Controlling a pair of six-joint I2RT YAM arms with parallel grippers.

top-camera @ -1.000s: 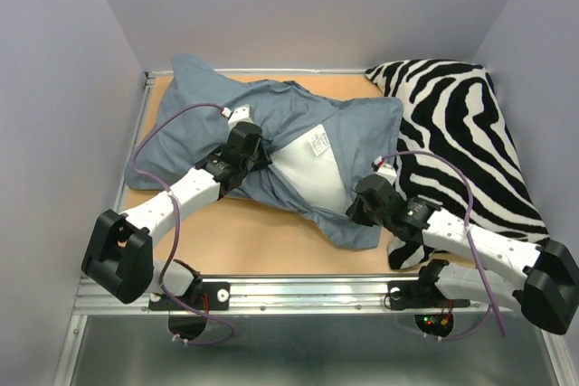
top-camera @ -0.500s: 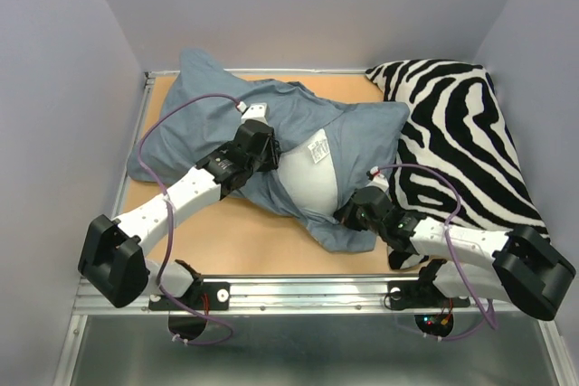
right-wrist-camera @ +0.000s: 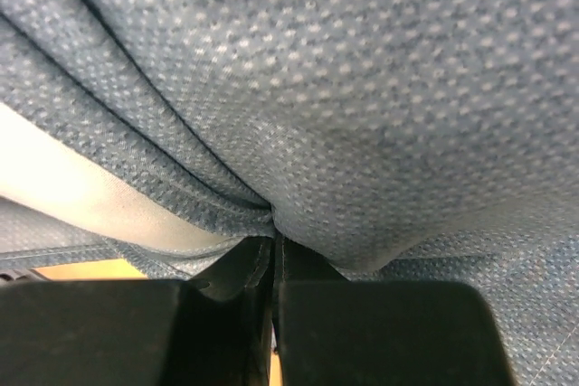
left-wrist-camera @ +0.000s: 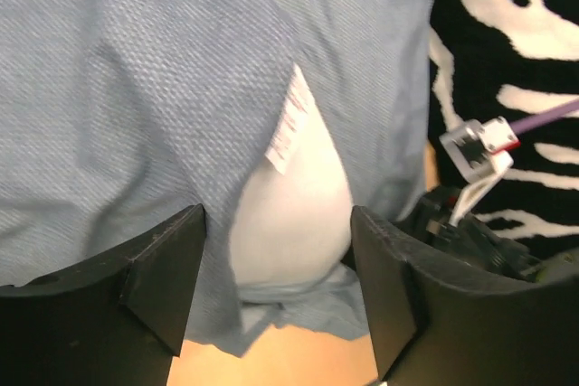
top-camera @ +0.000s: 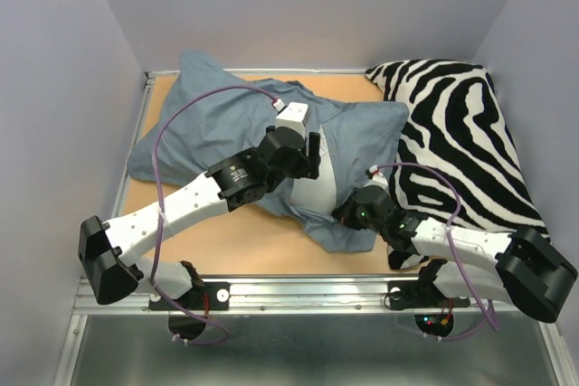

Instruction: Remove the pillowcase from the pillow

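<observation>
The blue-grey pillowcase (top-camera: 226, 124) lies bunched from the back left to the middle of the table. The white pillow (top-camera: 318, 189) bulges out of its opening, with a small label at the edge. My left gripper (top-camera: 312, 160) hovers open over that opening; in the left wrist view the pillow (left-wrist-camera: 291, 214) shows between the spread fingers (left-wrist-camera: 158, 273), which touch nothing. My right gripper (top-camera: 346, 214) is shut on the pillowcase's near hem (right-wrist-camera: 274, 223), pinching a fold of the pillowcase (right-wrist-camera: 362, 88), with a strip of pillow (right-wrist-camera: 54, 183) to its left.
A black-and-white zebra-striped cushion (top-camera: 461, 133) fills the right side, and my right arm lies against its near edge. Bare wooden tabletop (top-camera: 235, 241) shows in front of the pillowcase. A metal rail (top-camera: 298, 291) runs along the near edge, and grey walls close in the sides.
My left gripper has let go of the pillowcase, opened, and swung right over the exposed pillow. My right gripper, still pinching the hem, has drawn slightly left.
</observation>
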